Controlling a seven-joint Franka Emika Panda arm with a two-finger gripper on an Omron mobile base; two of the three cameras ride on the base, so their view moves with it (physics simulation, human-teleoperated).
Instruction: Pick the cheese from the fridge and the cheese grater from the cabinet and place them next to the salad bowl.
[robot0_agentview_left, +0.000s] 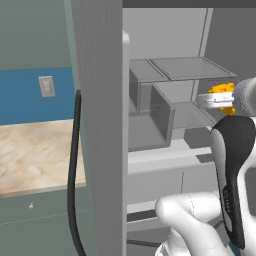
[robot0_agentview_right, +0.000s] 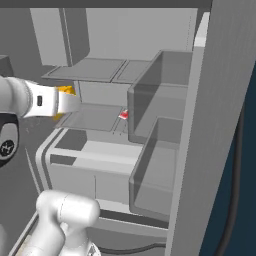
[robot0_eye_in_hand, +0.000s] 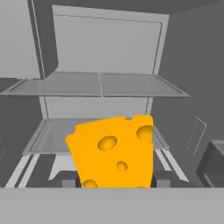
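Observation:
The cheese (robot0_eye_in_hand: 113, 151), a yellow-orange wedge with holes, sits close in front of the hand camera and is held above the pale lower shelf (robot0_eye_in_hand: 52, 135) of the open fridge (robot0_agentview_left: 150, 120). My gripper (robot0_agentview_left: 219, 100) is shut on it. The wedge (robot0_agentview_left: 222, 89) pokes out above and below the pale fingers (robot0_agentview_left: 207, 100). In the right base view the gripper (robot0_agentview_right: 65, 103) reaches in from the left with the cheese (robot0_agentview_right: 66, 90) in it. In the hand view the fingertips are mostly hidden behind the wedge. The grater, the cabinet and the salad bowl are out of view.
A small red and white item lies at the shelf's right end. Grey door bins (robot0_agentview_right: 160, 150) jut out on the fridge door (robot0_agentview_right: 220, 125). Left of the fridge, a cream marbled counter (robot0_agentview_left: 35, 155) meets a blue wall with an outlet (robot0_agentview_left: 46, 86).

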